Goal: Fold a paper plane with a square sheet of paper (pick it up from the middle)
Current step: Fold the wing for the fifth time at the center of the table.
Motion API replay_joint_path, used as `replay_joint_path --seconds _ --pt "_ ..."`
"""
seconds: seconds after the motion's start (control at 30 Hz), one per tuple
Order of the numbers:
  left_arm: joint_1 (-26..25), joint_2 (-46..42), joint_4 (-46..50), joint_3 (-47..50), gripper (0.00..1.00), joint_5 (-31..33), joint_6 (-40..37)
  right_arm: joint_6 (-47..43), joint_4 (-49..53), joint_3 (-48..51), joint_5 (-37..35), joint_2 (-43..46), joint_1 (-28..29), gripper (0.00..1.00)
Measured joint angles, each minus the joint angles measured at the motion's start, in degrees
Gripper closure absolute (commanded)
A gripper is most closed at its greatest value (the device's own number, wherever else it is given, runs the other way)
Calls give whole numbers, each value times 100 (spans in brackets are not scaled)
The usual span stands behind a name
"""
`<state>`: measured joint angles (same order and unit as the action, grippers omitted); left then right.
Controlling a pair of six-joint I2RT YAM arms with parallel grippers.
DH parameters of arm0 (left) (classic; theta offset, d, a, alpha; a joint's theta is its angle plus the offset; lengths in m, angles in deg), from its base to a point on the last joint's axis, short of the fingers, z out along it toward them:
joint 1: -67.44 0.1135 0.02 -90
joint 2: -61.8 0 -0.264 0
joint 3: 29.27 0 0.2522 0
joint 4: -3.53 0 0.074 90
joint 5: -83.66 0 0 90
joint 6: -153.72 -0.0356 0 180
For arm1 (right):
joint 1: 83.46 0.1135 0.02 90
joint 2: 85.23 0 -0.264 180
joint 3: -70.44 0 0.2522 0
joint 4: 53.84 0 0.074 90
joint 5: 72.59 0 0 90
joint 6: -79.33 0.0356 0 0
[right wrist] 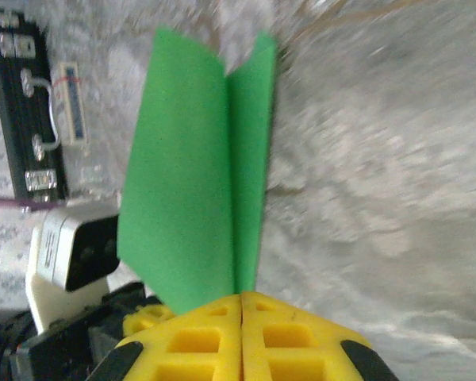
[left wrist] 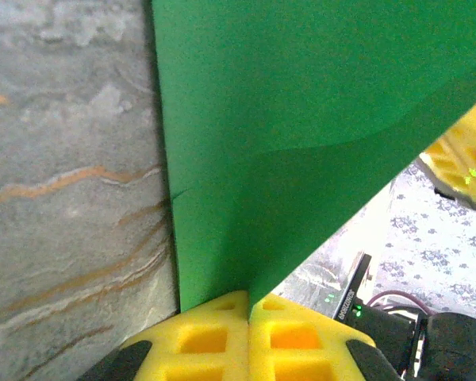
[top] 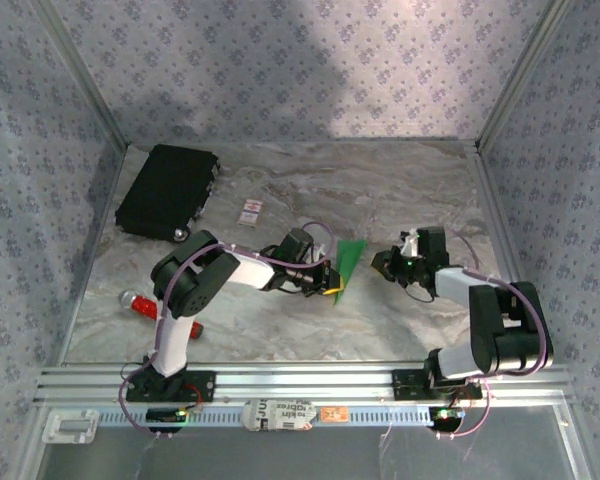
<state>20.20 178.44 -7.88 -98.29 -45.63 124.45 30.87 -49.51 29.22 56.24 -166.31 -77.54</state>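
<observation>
Green paper (top: pixel 350 262), folded along a centre crease into a tapering shape, is held up near the middle of the marble-patterned table (top: pixel 280 330), between the two arms. Its narrow lower end is clamped by the left pincer (left wrist: pixel 248 308), whose yellow fingers (left wrist: pixel 206 341) are pressed together on it. The right pincer (right wrist: pixel 242 308) is seen with its own fingers together, just beside the paper's right edge in the overhead view. From its wrist camera the crease rises straight above the fingertips, but whether the paper is touched or nipped there cannot be told. A black case (top: pixel 168 190) lies at the far left corner of the table. A small white card (top: pixel 250 209) with red marks is set just to its right. A red tool (top: pixel 140 304) rests near the left edge, well apart from the paper.
</observation>
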Motion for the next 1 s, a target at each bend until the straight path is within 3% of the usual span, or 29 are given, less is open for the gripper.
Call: replay_joint_path --seconds 0.3,1.0 --pt "39 48 -50 -7 100 -166 -2 -22 -264 -365 76 -442 1147 93" --pt "74 83 -103 -7 100 -273 -2 -24 -745 -649 42 -1403 1051 93"
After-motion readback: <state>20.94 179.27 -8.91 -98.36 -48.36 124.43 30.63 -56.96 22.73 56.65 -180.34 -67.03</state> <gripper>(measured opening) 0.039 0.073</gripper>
